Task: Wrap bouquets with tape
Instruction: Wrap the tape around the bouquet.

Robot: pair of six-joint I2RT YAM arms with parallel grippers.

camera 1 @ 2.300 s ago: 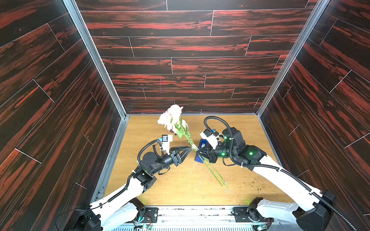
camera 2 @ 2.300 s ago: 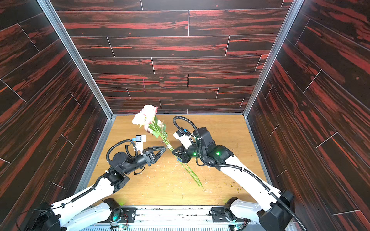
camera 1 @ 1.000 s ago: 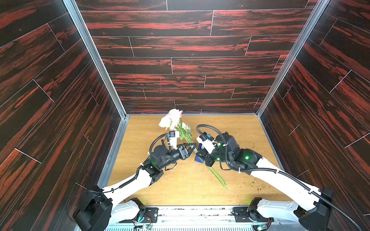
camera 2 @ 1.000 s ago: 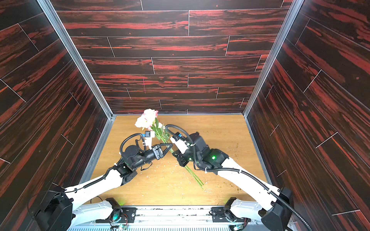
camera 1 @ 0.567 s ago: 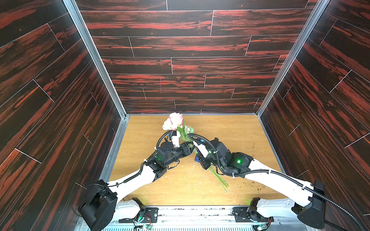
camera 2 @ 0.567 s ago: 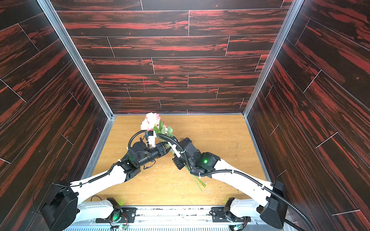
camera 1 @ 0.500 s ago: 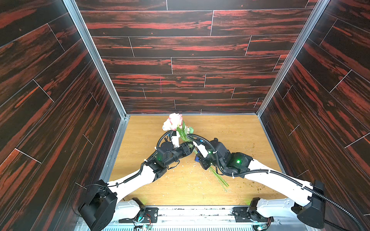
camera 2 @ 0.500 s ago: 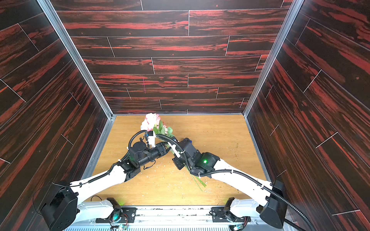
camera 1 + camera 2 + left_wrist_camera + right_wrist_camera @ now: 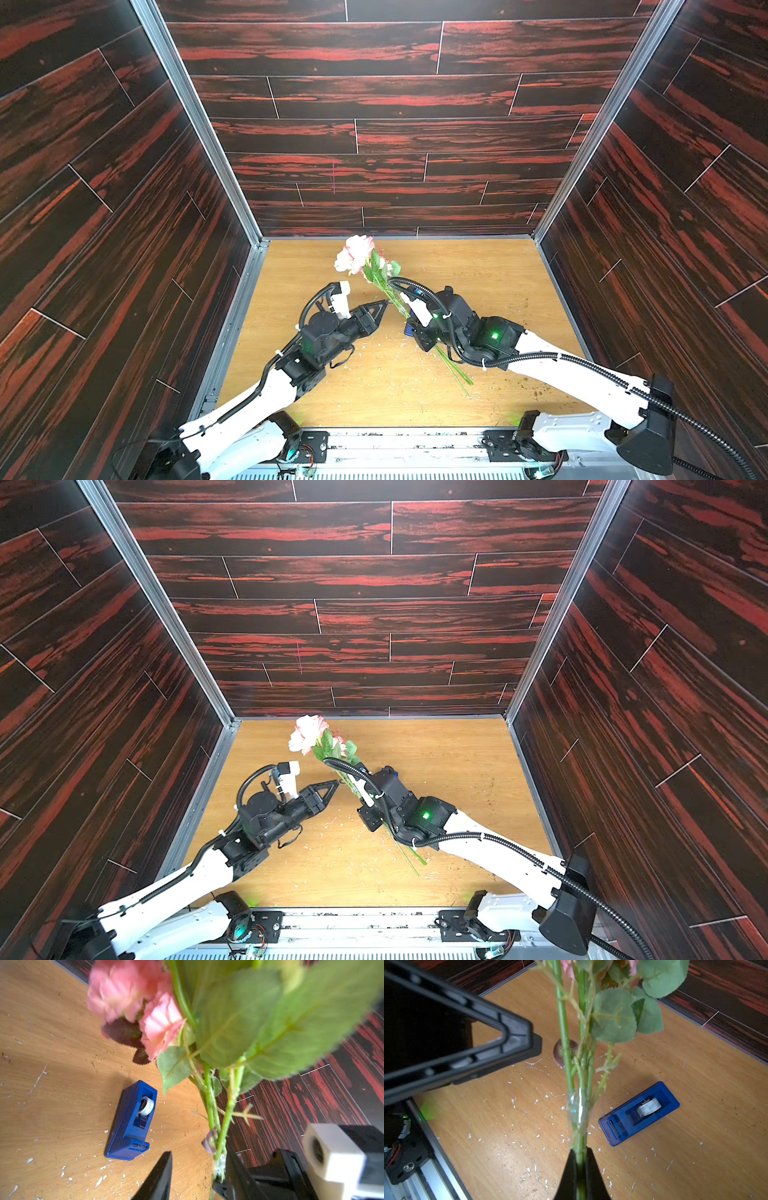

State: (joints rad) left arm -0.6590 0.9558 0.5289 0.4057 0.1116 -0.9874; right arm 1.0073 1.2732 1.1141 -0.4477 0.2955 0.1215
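Right gripper (image 9: 579,1154) clamps the thin green stems of the pink-white rose bouquet (image 9: 564,1043), blooms toward 11 o'clock. Left gripper (image 9: 380,306), half-open, empty, at the stems' 9 o'clock. Blue rectangular plastic dispenser (image 9: 623,1124) below holds whitish tape roll (image 9: 649,1107), print illegible.

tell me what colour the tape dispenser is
The tape dispenser is blue, clearest in the right wrist view.
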